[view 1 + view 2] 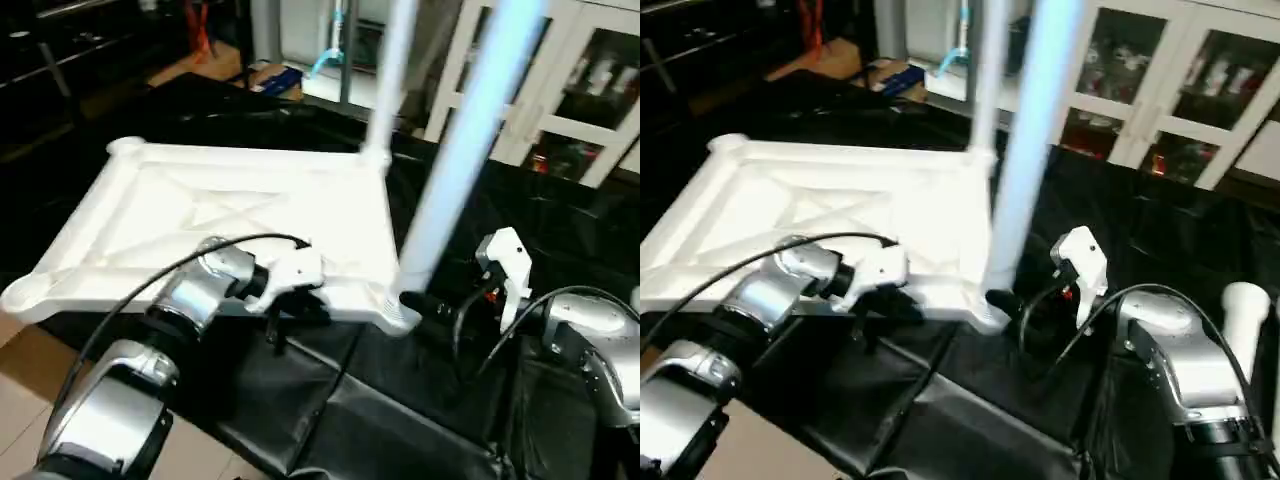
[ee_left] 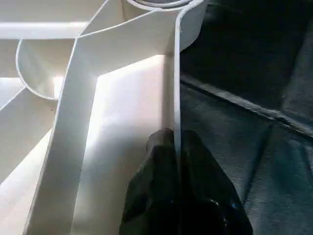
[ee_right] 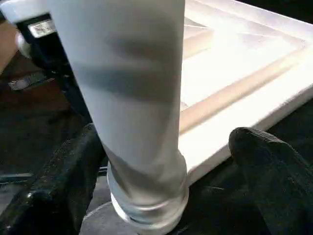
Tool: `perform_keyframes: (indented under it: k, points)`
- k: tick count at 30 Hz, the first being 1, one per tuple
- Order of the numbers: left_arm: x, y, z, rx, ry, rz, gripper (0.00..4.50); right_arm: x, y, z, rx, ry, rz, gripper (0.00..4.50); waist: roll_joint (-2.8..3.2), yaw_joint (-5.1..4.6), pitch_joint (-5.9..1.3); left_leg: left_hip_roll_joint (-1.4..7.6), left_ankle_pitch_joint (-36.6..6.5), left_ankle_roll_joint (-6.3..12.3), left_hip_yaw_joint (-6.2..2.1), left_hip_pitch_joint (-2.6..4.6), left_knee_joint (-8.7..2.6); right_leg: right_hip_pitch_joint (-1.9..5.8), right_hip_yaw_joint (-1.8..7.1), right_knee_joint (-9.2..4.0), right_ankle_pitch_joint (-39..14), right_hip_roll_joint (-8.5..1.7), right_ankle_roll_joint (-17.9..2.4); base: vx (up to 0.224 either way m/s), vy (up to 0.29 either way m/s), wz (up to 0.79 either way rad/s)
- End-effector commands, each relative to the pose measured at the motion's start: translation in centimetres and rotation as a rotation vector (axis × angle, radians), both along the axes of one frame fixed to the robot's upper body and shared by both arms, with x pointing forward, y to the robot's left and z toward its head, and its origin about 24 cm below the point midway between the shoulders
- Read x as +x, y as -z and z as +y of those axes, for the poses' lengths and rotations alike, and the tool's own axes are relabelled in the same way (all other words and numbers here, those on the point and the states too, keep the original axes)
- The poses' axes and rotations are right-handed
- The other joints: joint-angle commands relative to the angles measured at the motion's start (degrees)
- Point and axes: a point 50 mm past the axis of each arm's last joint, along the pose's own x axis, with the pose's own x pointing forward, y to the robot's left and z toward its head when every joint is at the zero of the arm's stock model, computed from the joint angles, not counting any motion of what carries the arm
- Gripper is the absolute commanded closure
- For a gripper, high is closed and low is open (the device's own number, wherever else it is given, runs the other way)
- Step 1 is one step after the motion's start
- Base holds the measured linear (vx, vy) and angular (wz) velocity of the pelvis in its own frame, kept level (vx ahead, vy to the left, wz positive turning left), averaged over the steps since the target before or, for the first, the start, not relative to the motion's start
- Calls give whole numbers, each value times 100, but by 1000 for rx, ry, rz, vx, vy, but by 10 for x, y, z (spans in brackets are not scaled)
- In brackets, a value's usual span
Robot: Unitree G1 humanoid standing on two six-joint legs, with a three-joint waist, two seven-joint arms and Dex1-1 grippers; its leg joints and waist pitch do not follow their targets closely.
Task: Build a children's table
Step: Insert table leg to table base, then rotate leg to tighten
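We see a black cloth (image 1: 330, 420) draped in creases over the counter, running off its near edge at 6 o'clock. At 1 to 2 o'clock stands a white glass-door cabinet (image 1: 1180, 90), with small items behind its panes that we cannot make out. At 11 to 12 o'clock a blue box-like object (image 1: 272, 80) lies on the floor beside an upright grey post (image 1: 347, 50). Bare tiled floor (image 1: 20, 370) shows at 8 o'clock, below the cloth's hem.
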Motion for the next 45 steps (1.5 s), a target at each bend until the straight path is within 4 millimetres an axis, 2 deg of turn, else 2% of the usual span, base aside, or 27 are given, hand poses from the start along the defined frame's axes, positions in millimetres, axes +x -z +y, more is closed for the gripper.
perform_keyframes:
  k: [1, 4, 13, 24, 33, 34, 35, 40, 45]
  points:
    - [-3, -10, -14, -51, 72, -30, 450, 1, -14, -5, 6, -17, -42, 6, -48, -20, -304, 359, -883, 616, -112, 133, -336, 258, 188, -257, -326, -302, -1675, 0, 0, 0]
    - [-3, -11, -14, -53, 75, -30, 450, -1, -17, -5, -6, -42, -54, 6, -52, -16, -301, 354, -956, 574, -119, 125, -338, 261, 185, -271, -511, -308, -1607, 0, 0, 0]
    - [-7, -12, -15, -55, 97, -31, 450, -2, -19, -2, -5, -150, -15, 6, -48, -6, -321, 359, -806, 638, -122, 120, -308, 266, 176, -227, -287, -302, -1670, 0, 0, 0]
    - [-8, -13, -14, -50, 96, -31, 450, 0, -15, -1, -36, -193, 11, 98, -66, 7, -325, 354, -823, 620, -122, 115, -292, 267, 174, -217, -339, -305, -1669, 0, 0, 0]
    - [-8, -12, -12, -40, 93, -28, 450, 2, -14, -2, -57, -219, 19, 177, -88, 16, -337, 347, -707, 703, -118, 95, -260, 266, 170, -188, -265, -299, -1676, 0, 0, 0]
    - [-8, -12, -12, -39, 93, -27, 450, 3, -14, -2, -58, -219, 18, 199, -80, 19, -339, 347, -697, 707, -119, 95, -256, 262, 171, -185, -259, -303, -1681, 0, 0, 0]
    - [-9, -12, -12, -38, 93, -27, 450, 3, -14, -1, -57, -223, 18, 199, -79, 16, -339, 346, -696, 708, -121, 88, -253, 261, 169, -181, -261, -299, -1682, 0, 0, 0]
    - [-9, -12, -11, -35, 94, -26, 450, 3, -12, 1, -55, -235, 21, 237, -77, 1, -321, 347, -946, 605, -127, 87, -263, 244, 171, -214, -582, -304, -1629, 0, 0, 0]
    - [-8, -12, -11, -31, 94, -28, 450, 2, -10, 2, -50, -241, 23, 259, -68, -15, -326, 340, -959, 565, -133, 86, -262, 244, 173, -215, -583, -297, -1605, 0, 0, 0]
